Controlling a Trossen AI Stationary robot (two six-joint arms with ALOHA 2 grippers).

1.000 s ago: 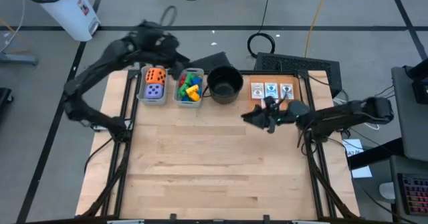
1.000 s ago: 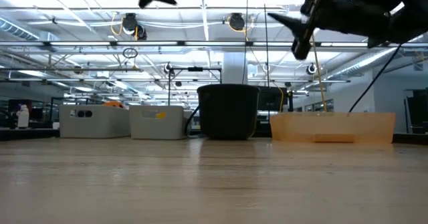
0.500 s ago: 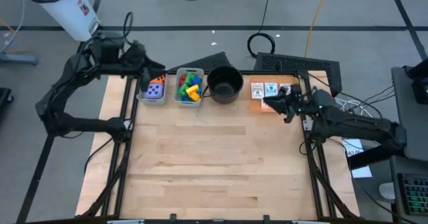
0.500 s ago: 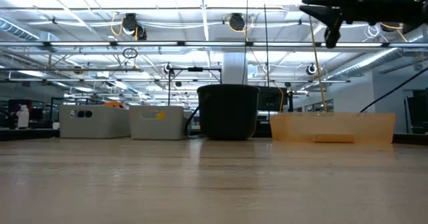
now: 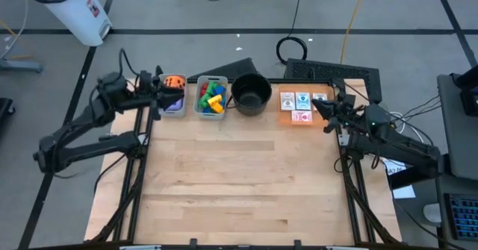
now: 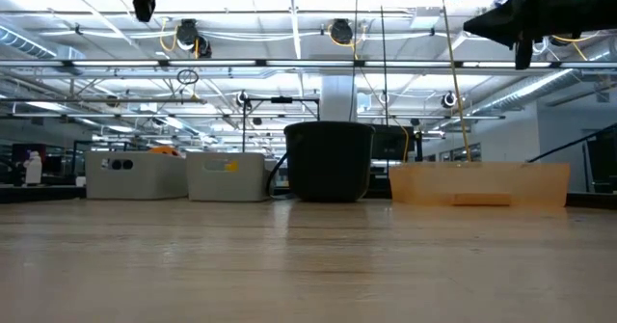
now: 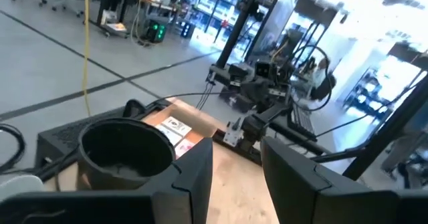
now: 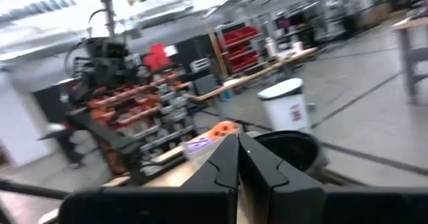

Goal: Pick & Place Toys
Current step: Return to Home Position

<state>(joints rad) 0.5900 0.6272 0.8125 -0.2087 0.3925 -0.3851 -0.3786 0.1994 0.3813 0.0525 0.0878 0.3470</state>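
Note:
An orange die and a purple die lie in the left grey bin. Coloured blocks fill the bin beside it. Several picture cards lie in a shallow tan tray at the far right. My left gripper hangs open at the left bin's outer side, pointing level across the table, with nothing between its fingers. My right gripper hovers shut and empty over the tray's right end, its fingers closed together.
A round black pot stands between the block bin and the card tray. The bins, pot and tray line the far edge of the wooden table. A white waste bin stands on the floor beyond the far left corner.
My left gripper has drawn back from above the bins toward the table's left edge and now points level. My right gripper has pulled away from the table's middle toward the far right corner, rolled, and shut with nothing in it. No toy has moved.

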